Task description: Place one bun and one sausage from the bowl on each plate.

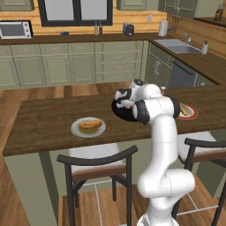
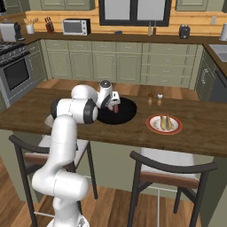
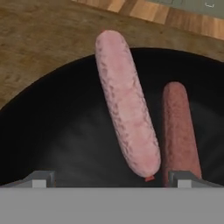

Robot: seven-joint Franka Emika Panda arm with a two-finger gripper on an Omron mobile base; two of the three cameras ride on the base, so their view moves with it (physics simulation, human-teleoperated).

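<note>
While the gripper hangs with jaws spread wide and holding nothing, a pink sausage and a browner sausage lie beneath it in the black bowl. Farther off, the grey plate holds what looks like a bun.

— Base views: looked forward and down from behind the arm, left and right; shared the counter and black bowl.
— Hand view: hung close above that bowl.
</note>
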